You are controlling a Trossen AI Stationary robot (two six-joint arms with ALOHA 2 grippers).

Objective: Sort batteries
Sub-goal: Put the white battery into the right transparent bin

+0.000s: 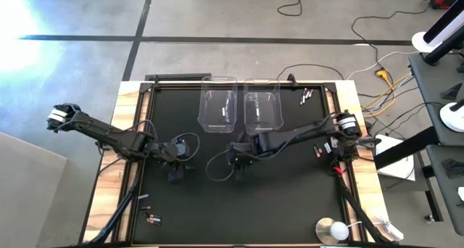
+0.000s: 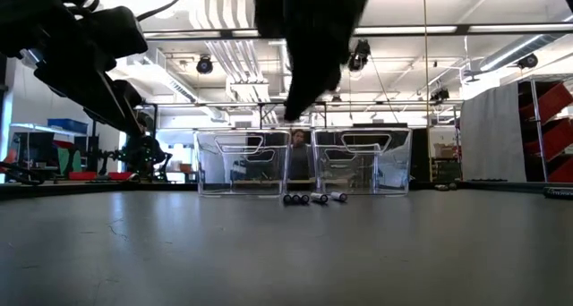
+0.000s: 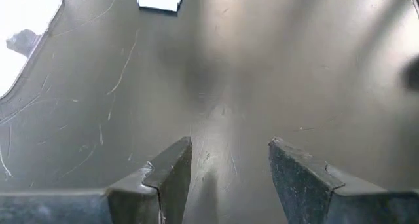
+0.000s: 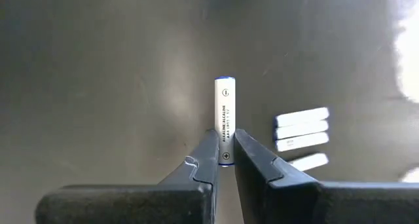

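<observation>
My right gripper (image 4: 224,150) is shut on a white battery (image 4: 224,112) and hangs above the middle of the black mat (image 1: 290,190), just on the near side of two clear bins (image 1: 217,106) (image 1: 262,109). In the low view it hangs high over the table (image 2: 309,73). To its left, my left gripper (image 3: 229,160) stands open above the mat (image 1: 174,172) with nothing between its fingers. Loose batteries lie on the mat at the far right (image 1: 305,96), by the right edge (image 1: 319,151) and at the near left (image 1: 148,219). A few more lie in front of the bins (image 2: 309,199). My right gripper pinches the white battery by one end (image 4: 225,153) between its two fingertips. The rest of the battery sticks out past the fingertips, in line with the fingers. The fingers slant down from above. The battery is lifted clear of the mat.
A round white-and-metal disc (image 1: 333,230) lies at the table's near right corner. Cables run along the mat's edges and off the table's right side. Bare mat lies between the two grippers and toward the near edge.
</observation>
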